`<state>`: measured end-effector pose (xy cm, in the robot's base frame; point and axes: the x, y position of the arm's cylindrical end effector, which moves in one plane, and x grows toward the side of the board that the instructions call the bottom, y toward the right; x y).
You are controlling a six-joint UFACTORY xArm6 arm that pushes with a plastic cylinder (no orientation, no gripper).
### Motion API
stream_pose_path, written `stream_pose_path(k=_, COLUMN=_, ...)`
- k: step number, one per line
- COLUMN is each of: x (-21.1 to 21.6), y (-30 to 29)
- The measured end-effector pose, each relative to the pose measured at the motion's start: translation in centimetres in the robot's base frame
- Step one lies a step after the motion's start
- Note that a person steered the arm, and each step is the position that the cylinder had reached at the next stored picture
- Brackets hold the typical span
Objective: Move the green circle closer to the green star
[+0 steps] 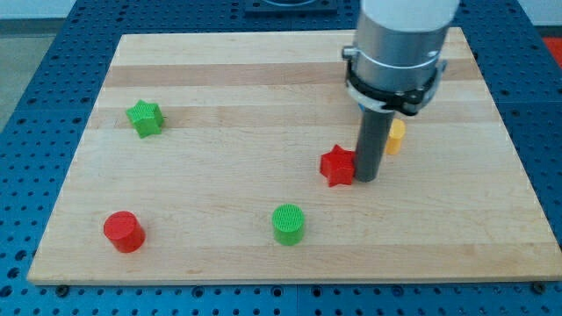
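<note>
The green circle (pixel 288 223) lies near the view's bottom, a little left of the middle. The green star (pixel 145 118) lies at the view's left, well up and left of the circle. My tip (pixel 366 178) rests on the board right of the middle, touching or almost touching the right side of a red star (pixel 337 166). The tip is up and to the right of the green circle, roughly a hand's width away, and far from the green star.
A red circle (pixel 124 231) lies at the view's bottom left. A yellow block (pixel 396 137) stands just behind the rod, partly hidden by it. The arm's grey body (pixel 399 53) hangs over the board's top right. The wooden board (pixel 263 88) ends at blue table edges.
</note>
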<state>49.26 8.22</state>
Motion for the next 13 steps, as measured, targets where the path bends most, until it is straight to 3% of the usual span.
stream_pose_path(k=2, x=0.0, y=-4.5)
stream_pose_path(k=4, x=4.9, y=-1.6)
stream_pose_path(k=6, x=9.3, y=-5.2)
stream_pose_path(k=8, x=9.3, y=-14.4)
stream_pose_path(k=11, x=9.1, y=-12.5)
stream_pose_path(k=13, x=7.2, y=-16.0)
